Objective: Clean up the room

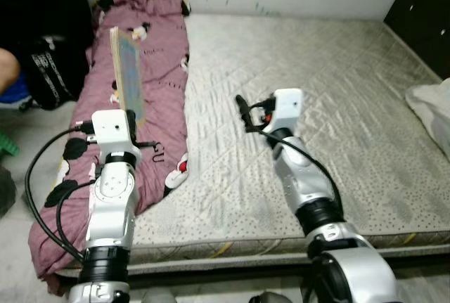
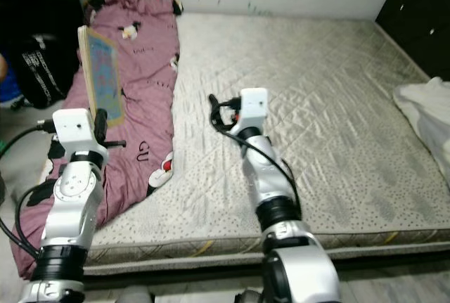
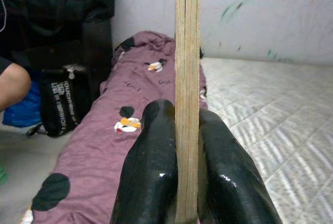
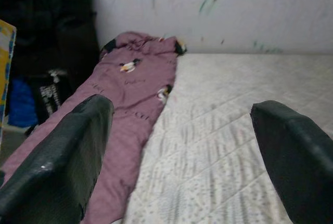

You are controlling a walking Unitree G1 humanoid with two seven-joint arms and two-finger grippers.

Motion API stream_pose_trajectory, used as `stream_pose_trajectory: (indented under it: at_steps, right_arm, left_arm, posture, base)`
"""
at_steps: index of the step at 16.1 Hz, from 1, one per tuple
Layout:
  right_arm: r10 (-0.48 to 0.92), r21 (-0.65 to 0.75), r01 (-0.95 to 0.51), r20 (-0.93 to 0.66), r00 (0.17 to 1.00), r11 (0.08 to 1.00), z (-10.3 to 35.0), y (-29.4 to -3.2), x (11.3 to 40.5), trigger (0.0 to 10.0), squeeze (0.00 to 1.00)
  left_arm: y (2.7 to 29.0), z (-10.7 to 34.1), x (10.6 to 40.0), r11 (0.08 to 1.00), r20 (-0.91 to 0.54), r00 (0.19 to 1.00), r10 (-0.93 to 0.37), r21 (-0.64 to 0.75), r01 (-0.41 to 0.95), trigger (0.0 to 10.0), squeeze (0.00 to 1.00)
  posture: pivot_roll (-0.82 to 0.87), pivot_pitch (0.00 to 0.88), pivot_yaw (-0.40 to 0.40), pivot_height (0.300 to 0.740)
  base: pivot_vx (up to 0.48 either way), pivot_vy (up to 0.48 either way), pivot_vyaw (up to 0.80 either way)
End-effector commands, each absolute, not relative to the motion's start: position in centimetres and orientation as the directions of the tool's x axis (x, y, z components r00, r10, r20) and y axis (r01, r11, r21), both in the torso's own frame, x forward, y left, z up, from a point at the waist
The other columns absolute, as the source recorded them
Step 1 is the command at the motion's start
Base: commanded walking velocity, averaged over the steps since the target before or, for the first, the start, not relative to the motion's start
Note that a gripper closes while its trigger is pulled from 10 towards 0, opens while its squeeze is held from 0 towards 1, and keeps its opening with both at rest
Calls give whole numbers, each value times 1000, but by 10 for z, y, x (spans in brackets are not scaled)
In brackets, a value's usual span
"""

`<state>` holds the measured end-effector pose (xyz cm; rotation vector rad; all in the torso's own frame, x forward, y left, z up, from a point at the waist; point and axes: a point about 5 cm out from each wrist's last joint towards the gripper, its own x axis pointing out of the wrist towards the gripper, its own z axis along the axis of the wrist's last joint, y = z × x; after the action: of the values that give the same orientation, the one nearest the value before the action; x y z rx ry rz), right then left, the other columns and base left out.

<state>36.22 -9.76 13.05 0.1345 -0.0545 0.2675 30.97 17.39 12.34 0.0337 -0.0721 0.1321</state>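
My left gripper (image 3: 186, 156) is shut on a thin wooden board (image 1: 126, 71) with a blue patterned face, held on edge above the pink quilt (image 1: 151, 71). In the left wrist view the board's edge (image 3: 187, 68) stands straight up between the two black fingers (image 3: 151, 167). The pink quilt with cartoon prints lies crumpled along the left side of the bare grey mattress (image 1: 316, 92). My right gripper (image 1: 242, 113) hovers over the middle of the mattress, open, its fingers (image 4: 57, 156) wide apart with nothing between them.
A black bag (image 1: 49, 71) with white lettering sits on the floor left of the bed, and a person's arm (image 1: 8, 67) shows beside it. White cloth (image 1: 432, 110) lies at the mattress's right edge. A dark cabinet (image 1: 425, 8) stands at the far right.
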Motion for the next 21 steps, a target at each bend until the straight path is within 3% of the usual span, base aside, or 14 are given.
stream_pose_trajectory:
  at_steps: [1,16,21]
  right_arm:
    - [258,121,-265,72,964,957,130,-98,363,10000,0]
    - [248,101,-252,50,967,962,128,-99,365,10000,0]
    - [253,96,-256,43,967,962,127,-99,365,10000,0]
  left_arm:
    - [167,131,312,995,116,989,92,33,-96,10000,0]
    - [159,128,313,998,102,993,58,-33,-54,10000,0]
    - [157,127,314,998,104,993,53,-35,-50,10000,0]
  posture:
    - [102,0,-44,740]
    - [99,0,-59,740]
    - [102,0,-63,740]
  base:
    - [0,0,0]
    - [0,0,95]
    - [0,-287,0]
